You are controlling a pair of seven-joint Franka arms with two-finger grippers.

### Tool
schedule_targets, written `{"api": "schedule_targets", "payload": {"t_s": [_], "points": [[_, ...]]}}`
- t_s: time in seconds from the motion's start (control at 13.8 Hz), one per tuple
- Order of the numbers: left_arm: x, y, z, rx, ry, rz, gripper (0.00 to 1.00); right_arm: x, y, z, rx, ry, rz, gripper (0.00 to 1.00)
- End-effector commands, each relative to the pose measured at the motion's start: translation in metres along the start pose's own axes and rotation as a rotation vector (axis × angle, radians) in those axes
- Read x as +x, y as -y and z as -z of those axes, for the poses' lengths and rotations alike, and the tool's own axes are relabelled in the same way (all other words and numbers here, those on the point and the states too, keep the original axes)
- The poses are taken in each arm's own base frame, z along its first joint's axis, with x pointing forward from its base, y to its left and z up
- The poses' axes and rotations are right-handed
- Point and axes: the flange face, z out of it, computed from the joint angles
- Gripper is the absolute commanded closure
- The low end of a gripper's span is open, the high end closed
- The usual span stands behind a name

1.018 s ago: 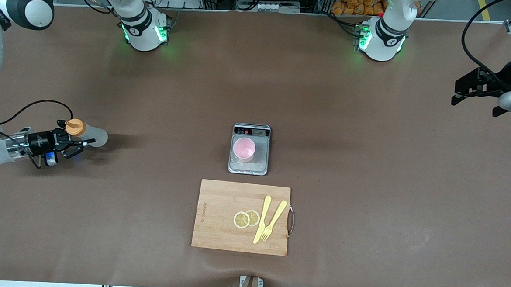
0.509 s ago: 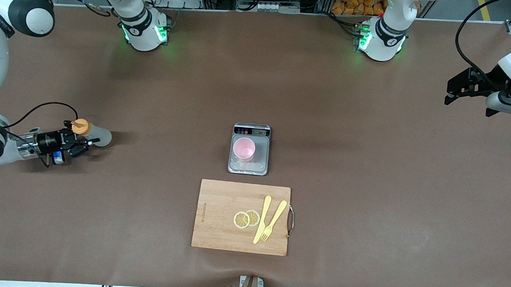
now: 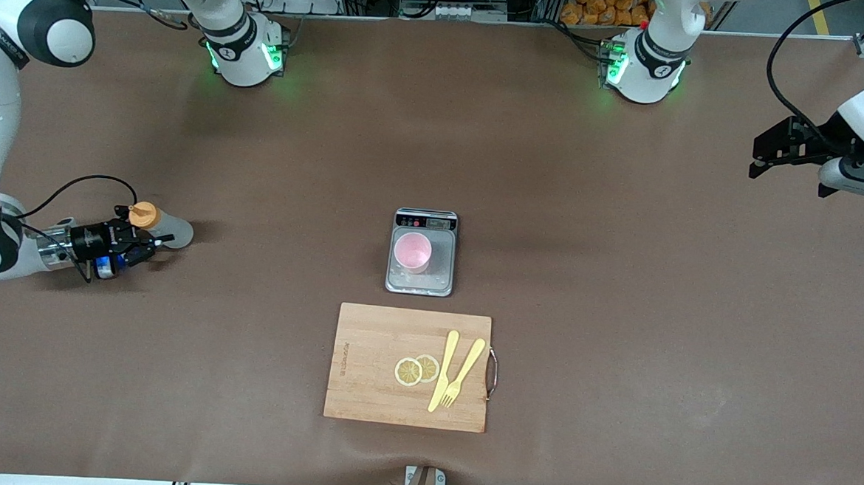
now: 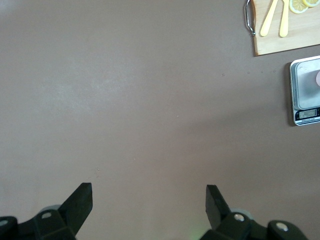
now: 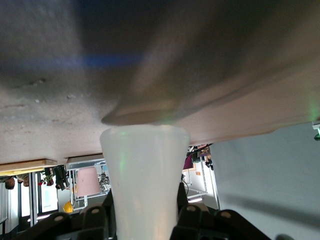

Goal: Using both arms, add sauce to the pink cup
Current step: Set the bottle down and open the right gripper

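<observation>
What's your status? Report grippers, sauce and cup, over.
Right gripper shut on the sauce bottle at the right arm's end. Left gripper open, waiting over bare table. Pink cup on the scale, path clear.

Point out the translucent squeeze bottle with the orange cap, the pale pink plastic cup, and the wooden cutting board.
translucent squeeze bottle (image 3: 170,229), front view, on its body.
pale pink plastic cup (image 3: 411,252), front view, inside its rim.
wooden cutting board (image 3: 366,372), front view, bare wood.

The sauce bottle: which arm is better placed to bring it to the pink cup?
The right. The right gripper has its fingers around the sauce bottle at the right arm's end of the table. The left gripper hangs open over bare table. The pink cup stands on the scale.
</observation>
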Motion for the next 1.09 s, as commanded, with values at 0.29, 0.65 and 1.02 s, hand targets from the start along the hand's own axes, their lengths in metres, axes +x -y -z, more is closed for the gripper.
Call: {"api": "schedule_targets", "payload": {"t_s": [0.29, 0.65, 1.02], "points": [[-0.004, 0.001, 0.001, 0.009, -0.019, 0.021, 0.0, -0.01, 0.007, 0.008, -0.003, -0.025, 0.021, 0.0], [-0.003, 0.0, -0.001, 0.019, -0.011, 0.018, 0.0, -0.061, 0.016, 0.05, -0.03, -0.152, -0.015, 0.0], [-0.001, -0.015, -0.007, 0.018, 0.007, -0.008, 0.0, -0.133, 0.02, 0.091, -0.083, -0.235, 0.002, 0.0]]}}
